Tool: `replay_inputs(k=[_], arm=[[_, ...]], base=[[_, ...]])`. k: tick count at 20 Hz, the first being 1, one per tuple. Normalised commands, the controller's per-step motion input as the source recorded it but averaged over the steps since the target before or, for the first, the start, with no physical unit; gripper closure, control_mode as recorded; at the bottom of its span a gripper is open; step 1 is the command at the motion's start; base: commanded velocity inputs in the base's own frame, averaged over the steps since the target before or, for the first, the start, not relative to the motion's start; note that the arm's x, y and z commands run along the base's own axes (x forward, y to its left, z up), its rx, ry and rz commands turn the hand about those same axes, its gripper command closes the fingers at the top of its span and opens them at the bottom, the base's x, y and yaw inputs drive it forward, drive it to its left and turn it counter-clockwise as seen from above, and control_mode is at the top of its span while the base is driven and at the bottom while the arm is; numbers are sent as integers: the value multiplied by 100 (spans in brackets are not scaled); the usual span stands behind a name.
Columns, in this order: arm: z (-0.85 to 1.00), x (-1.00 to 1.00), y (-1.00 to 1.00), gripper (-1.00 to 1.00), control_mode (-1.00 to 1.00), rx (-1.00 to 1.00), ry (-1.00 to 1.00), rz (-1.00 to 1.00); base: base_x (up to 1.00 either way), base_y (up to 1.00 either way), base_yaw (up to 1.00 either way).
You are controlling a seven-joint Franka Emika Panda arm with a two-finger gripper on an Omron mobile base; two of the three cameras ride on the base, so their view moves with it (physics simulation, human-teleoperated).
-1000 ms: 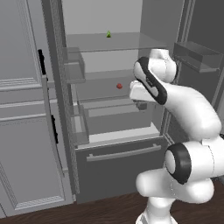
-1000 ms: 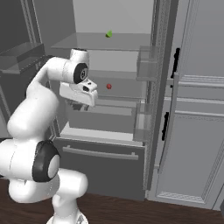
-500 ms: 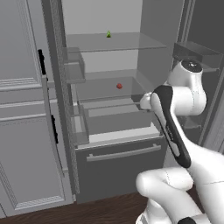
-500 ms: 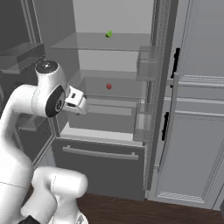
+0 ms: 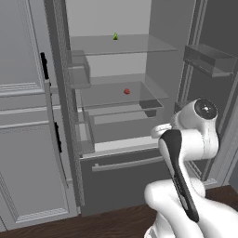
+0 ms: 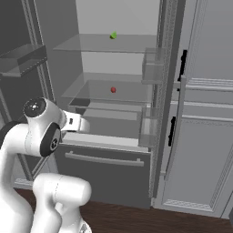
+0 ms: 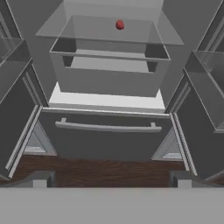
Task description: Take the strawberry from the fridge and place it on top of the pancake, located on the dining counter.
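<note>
While parked before the open fridge (image 5: 69,116), gripper (image 7: 112,179) spread wide, empty, fingertips (image 7: 40,178) cropped low; strawberry (image 7: 120,25) far back on glass shelf (image 7: 87,33).

Flat, even light, no obvious source. The fridge (image 5: 121,69) interior is the brightest part, pale against its dark doors and the grey cabinets (image 6: 205,150). Shadows are soft and faint; the floor (image 7: 109,168) stays dark. No glare, though the glass shelves (image 7: 109,30) look hazy. Everything is evenly sharp, edges slightly jagged, and lines splay towards the borders of the hand view.
</note>
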Motion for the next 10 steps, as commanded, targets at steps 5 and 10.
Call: replay_inputs(k=[5,10], arm=[[0,0,2,-100,-100,0,3,-1],[30,-23,-8,-100,-100,9,3,-11]], base=[[0,0,0],[0,0,0]])
